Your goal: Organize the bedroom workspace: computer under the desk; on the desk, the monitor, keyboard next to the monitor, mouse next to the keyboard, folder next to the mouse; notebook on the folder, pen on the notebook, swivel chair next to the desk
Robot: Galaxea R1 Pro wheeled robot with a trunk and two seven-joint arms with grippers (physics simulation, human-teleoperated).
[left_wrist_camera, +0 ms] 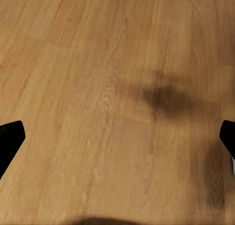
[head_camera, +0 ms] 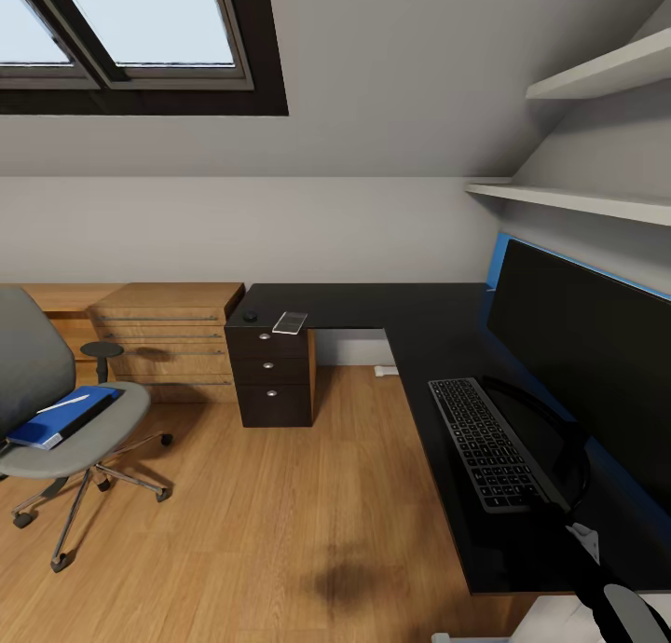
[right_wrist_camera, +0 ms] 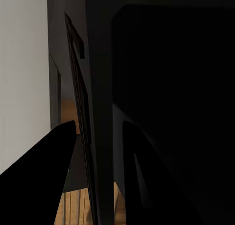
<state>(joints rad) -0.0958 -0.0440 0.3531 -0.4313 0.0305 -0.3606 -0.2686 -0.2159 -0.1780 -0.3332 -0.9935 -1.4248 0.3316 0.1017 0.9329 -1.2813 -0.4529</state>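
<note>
The black-topped desk (head_camera: 373, 306) carries the wide black monitor (head_camera: 582, 345) at the right, with the keyboard (head_camera: 489, 443) lying in front of it. My right gripper (head_camera: 557, 517) (right_wrist_camera: 98, 122) sits at the keyboard's near end, fingers close together on either side of a thin dark slab. A small black mouse (head_camera: 250, 316) and a pale flat notebook (head_camera: 290, 322) rest on the desk's far-left end. At the left stands the swivel chair (head_camera: 116, 410), bearing the blue folder (head_camera: 56, 424) with the white pen (head_camera: 70, 403) on top. My left gripper (left_wrist_camera: 117, 137) hangs open over the floor. The computer is out of view.
A light wooden drawer unit (head_camera: 172, 340) stands against the back wall, left of the desk's black drawers (head_camera: 270, 377). Two shelves (head_camera: 578, 200) jut out above the monitor. Wood floor (head_camera: 308, 494) stretches between chair and desk. A small white object (head_camera: 385, 371) lies under the desk.
</note>
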